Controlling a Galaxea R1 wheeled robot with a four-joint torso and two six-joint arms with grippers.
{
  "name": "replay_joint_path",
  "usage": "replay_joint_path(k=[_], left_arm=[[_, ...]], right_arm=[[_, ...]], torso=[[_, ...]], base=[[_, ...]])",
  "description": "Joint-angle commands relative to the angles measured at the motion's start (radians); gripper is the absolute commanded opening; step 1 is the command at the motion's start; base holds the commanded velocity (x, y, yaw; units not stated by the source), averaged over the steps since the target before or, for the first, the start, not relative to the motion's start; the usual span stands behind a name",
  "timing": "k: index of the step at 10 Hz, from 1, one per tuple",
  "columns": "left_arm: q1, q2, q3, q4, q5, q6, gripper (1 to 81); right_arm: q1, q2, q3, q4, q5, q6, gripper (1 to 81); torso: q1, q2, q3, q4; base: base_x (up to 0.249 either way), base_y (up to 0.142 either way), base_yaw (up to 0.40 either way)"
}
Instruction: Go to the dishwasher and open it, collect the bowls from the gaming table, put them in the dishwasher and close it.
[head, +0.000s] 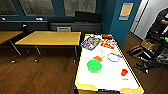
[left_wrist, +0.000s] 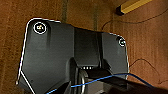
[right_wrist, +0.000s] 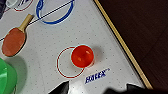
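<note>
On the white-topped, yellow-rimmed gaming table (head: 110, 82), one green bowl (head: 94, 65) and one orange bowl (right_wrist: 82, 56) are seen; gripper states cannot be told.

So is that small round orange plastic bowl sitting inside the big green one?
No, the small round orange plastic bowl stands alone on the smooth white gaming table top, apart from the bright green plastic bowl.

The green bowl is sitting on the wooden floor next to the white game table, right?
Not quite. The green bowl is not on the floor; it sits on the white top of the gaming table, near the middle of the near half. The head view shows this plainly, with the small orange bowl farther toward the table's right edge.
</note>
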Motion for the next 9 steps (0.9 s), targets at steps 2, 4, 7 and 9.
replay_joint_path(k=[2, 4, 7, 9], left_arm=[[-0.027, -0.012, 0.011, -0.01, 0.054, 0.001, 81.1], [-0.027, -0.012, 0.011, -0.01, 0.054, 0.001, 81.1], [-0.032, -0.01, 0.013, -0.009, 0.055, 0.002, 81.1], [-0.033, -0.008, 0.013, -0.009, 0.055, 0.001, 81.1]], right_arm=[[0.098, 0.069, -0.057, 0.0, -0.026, -0.014, 81.1], [0.097, 0.07, -0.052, 0.001, -0.028, -0.014, 81.1], [0.098, 0.064, -0.06, -0.003, -0.031, -0.016, 81.1], [0.106, 0.064, -0.066, -0.005, -0.031, -0.019, 81.1]], torso=[[0.0, 0.0, 0.0, 0.0], [0.0, 0.0, 0.0, 0.0], [0.0, 0.001, -0.054, 0.0], [0.0, 0.001, -0.097, 0.0]], base=[[0.0, 0.0, 0.0], [0.0, 0.0, 0.0], [0.0, 0.0, 0.0], [0.0, 0.0, 0.0]])
